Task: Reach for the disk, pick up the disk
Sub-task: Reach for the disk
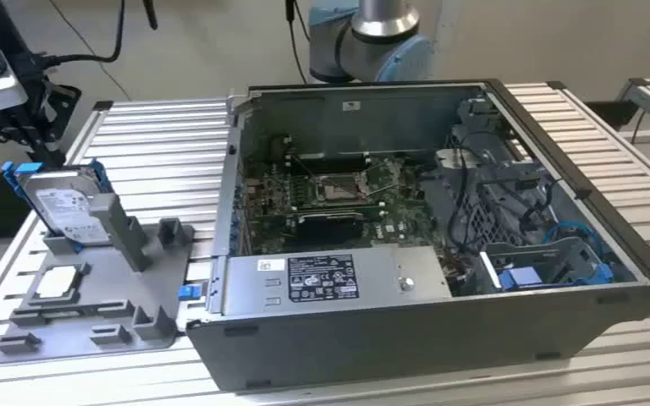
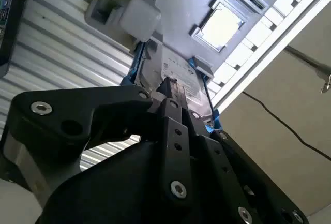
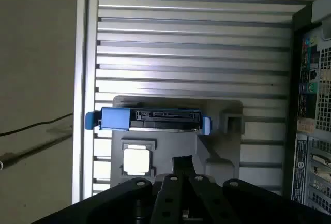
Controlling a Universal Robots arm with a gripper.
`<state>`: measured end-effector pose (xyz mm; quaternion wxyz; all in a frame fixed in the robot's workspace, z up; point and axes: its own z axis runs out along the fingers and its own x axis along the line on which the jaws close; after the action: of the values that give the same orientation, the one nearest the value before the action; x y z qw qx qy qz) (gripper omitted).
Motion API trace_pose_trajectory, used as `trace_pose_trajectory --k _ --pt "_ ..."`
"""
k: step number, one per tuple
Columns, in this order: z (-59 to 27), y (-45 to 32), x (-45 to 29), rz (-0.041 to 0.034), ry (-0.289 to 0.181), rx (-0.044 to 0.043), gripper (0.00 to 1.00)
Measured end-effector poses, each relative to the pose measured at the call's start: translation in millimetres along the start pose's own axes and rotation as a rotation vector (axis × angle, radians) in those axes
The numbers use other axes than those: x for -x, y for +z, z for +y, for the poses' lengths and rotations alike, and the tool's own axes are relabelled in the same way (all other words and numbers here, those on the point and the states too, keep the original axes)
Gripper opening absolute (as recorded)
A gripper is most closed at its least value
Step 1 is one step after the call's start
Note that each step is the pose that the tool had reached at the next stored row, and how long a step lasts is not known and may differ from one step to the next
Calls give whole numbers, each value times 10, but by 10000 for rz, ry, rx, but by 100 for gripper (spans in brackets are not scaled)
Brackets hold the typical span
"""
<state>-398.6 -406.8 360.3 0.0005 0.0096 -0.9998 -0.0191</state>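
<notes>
The jaws of my gripper (image 3: pixel 182 161) look pressed together and hold nothing. They hang above the disk (image 3: pixel 165 119), clear of its upper edge and not touching it. The disk stands on edge in a slot of the grey fixture tray (image 1: pixel 88 330), with a small square chip (image 1: pixel 60 282) lying in the tray near it. The tray rests on the slatted counter (image 1: pixel 156 152), at the exterior view's left of the open computer case (image 1: pixel 438 321).

The slatted metal table (image 1: pixel 156 152) carries a grey fixture tray (image 1: pixel 105 296) and, just beside it, an open computer case (image 1: pixel 415 338).
</notes>
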Motion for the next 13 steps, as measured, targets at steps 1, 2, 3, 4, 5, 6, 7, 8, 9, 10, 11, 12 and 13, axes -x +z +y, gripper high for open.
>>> trace_pose_trajectory --k 1,2,3,4,5,6,7,8,9,10,11,12,13 --pt "0 0 0 -1 0 0 0" --pt "0 0 0 -1 0 0 0" --pt "0 0 0 -1 0 0 0" --pt "0 0 0 -1 0 0 0" --pt "0 0 0 0 0 0 0" --pt "0 0 0 -1 0 0 0" --pt "0 0 0 -1 0 0 0" --pt "0 0 0 0 0 0 0" --pt "0 0 0 -1 0 0 0" --pt "0 0 0 0 0 0 0" --pt "0 0 0 0 0 0 0" --pt "3 0 0 0 0 0 0" --pt "13 0 -2 1 2 -1 0"
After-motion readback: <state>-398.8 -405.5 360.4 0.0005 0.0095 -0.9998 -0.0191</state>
